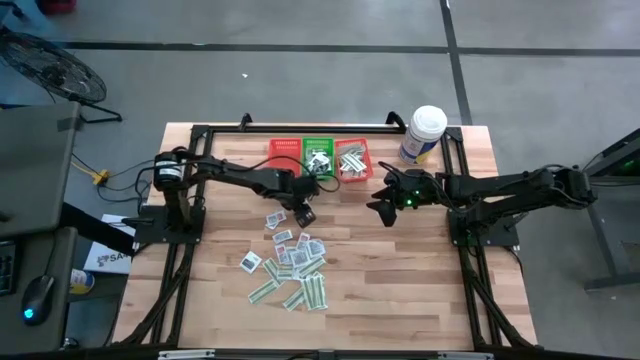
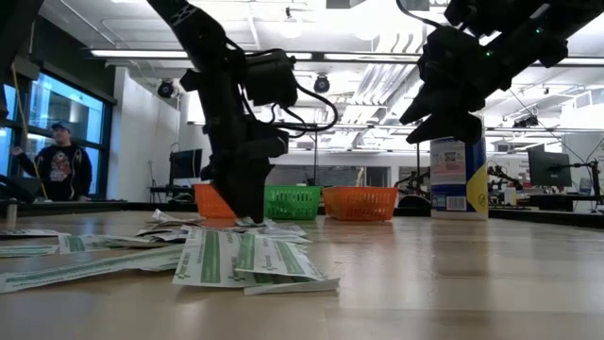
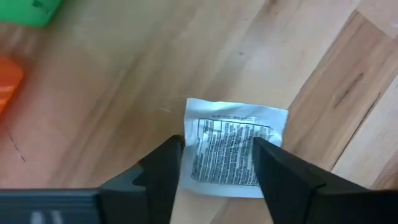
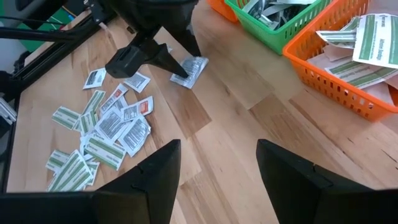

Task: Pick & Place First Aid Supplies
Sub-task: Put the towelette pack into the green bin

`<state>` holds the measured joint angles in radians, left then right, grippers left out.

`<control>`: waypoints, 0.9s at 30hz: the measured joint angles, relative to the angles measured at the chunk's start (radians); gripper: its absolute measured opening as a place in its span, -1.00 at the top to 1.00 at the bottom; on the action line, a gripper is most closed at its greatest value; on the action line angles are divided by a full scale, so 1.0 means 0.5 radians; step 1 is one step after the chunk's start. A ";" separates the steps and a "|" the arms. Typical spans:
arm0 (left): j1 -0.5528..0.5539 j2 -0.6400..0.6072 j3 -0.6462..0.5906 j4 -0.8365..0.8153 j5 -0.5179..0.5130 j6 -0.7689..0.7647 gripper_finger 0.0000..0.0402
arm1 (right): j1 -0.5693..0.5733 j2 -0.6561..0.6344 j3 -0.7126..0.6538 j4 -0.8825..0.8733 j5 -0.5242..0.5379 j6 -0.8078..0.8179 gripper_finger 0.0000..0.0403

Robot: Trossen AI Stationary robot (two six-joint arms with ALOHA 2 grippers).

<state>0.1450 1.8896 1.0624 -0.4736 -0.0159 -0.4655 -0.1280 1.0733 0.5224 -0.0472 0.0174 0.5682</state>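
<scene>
left claw straddles a white printed packet flat on the table, fingers parted either side, not yet clenched; both wrist views show this. right claw hangs released at three o'clock.

the first aid supplies are small flat paper packets of two kinds: squarish white ones with dark print and narrow green-and-white strips. most lie loose in a scattered pile on the wooden table, left of centre toward the near side, many overlapping, all lying flat; the strips gather at the near edge of the pile, the white squares mostly at its far side. one white printed packet lies flat by itself just beyond the pile's far edge, slightly crumpled. more packets sit in the far baskets: white ones in the green basket, green-and-white strips in the orange basket on the right.
</scene>
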 joint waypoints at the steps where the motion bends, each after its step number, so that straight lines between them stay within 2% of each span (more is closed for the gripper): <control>1: 0.001 -0.003 -0.024 0.022 0.012 -0.014 0.12 | 0.000 0.000 0.000 -0.001 0.007 -0.001 -0.01; 14: 0.003 -0.005 -0.041 0.032 0.075 -0.083 0.92 | 0.000 0.000 0.000 -0.001 0.079 0.000 -0.01; 21: 0.001 0.008 0.025 -0.055 0.128 -0.089 0.96 | 0.000 0.000 0.000 0.015 0.074 0.000 -0.01; 27: -0.007 0.028 0.294 -0.359 0.232 0.015 0.98 | 0.000 0.000 0.000 0.015 0.056 -0.002 -0.01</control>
<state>0.1417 1.9036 1.2092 -0.6530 0.1001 -0.4582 -0.1280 1.0733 0.5224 -0.0395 0.0452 0.5672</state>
